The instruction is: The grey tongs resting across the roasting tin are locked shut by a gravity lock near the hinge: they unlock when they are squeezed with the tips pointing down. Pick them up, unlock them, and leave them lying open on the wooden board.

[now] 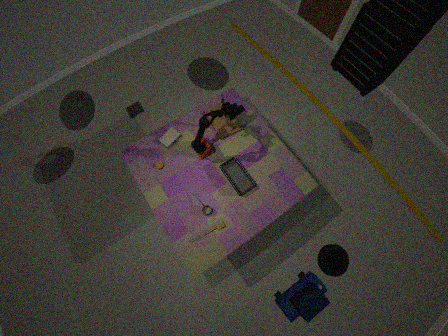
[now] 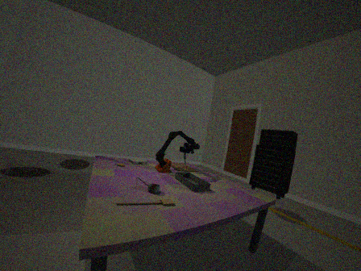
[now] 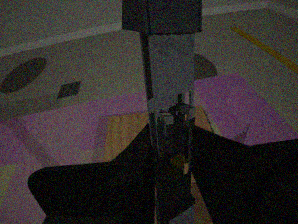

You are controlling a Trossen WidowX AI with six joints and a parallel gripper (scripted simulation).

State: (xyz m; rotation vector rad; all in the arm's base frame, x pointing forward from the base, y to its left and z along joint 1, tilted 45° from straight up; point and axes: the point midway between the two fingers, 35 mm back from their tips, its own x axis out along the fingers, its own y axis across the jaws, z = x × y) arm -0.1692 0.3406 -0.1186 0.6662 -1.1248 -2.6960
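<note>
Left to right in the top view, a small yellow item [image 1: 159, 165] and a pale flat block [image 1: 170, 137] are noted on the desk [image 1: 187, 177] [image 2: 121, 218]. A small round pan [image 1: 207, 210] [image 2: 154, 188] with a thin handle is seen next; its contents cannot be made out. The hand [image 1: 231, 112] [image 2: 186, 150] [image 3: 164, 126] is found raised at the wooden board [image 2: 184, 166] [image 3: 125, 132], its fingers closed to a narrow gap on the grey tongs [image 2: 185, 158] [image 3: 171, 70]. The tongs are held roughly upright above the board, out of the roasting tin; whether they are unlocked cannot be told. To the right, the roasting tin [image 1: 231, 179] [image 2: 197, 186] is observed flat on the desk, its grey floor visible within a dark rim.
</note>
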